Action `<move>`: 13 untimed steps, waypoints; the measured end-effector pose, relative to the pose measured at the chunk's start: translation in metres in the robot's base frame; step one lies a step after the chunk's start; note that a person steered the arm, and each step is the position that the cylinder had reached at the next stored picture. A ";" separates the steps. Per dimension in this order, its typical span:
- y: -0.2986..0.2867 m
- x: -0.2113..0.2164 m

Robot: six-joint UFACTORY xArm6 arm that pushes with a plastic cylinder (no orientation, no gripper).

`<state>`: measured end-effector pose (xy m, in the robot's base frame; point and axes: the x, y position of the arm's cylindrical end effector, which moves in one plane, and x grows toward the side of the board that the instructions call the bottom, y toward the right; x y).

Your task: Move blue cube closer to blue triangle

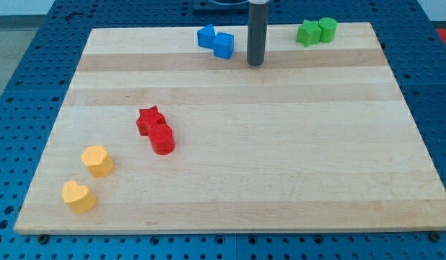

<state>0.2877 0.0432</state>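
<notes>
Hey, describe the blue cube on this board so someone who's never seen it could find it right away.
Look along the far edge of the wooden board, at the view's top, a little left of centre, where two blue blocks touch. The blue cube is the right-hand one, nearest my tip, which stands just to its right. Its square faces set it apart from the blue triangle beside it.

The light wooden bench [281, 159] holds small blocks. Just left of my tip [255, 63] sit the blue cube [224, 45] and blue triangle [206, 36], touching. Right: two green blocks [316, 31]. Far below-left: two red blocks [156, 131], two yellow blocks [88, 179].
</notes>
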 end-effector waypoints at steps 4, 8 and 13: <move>-0.046 0.021; -0.082 -0.015; -0.041 -0.028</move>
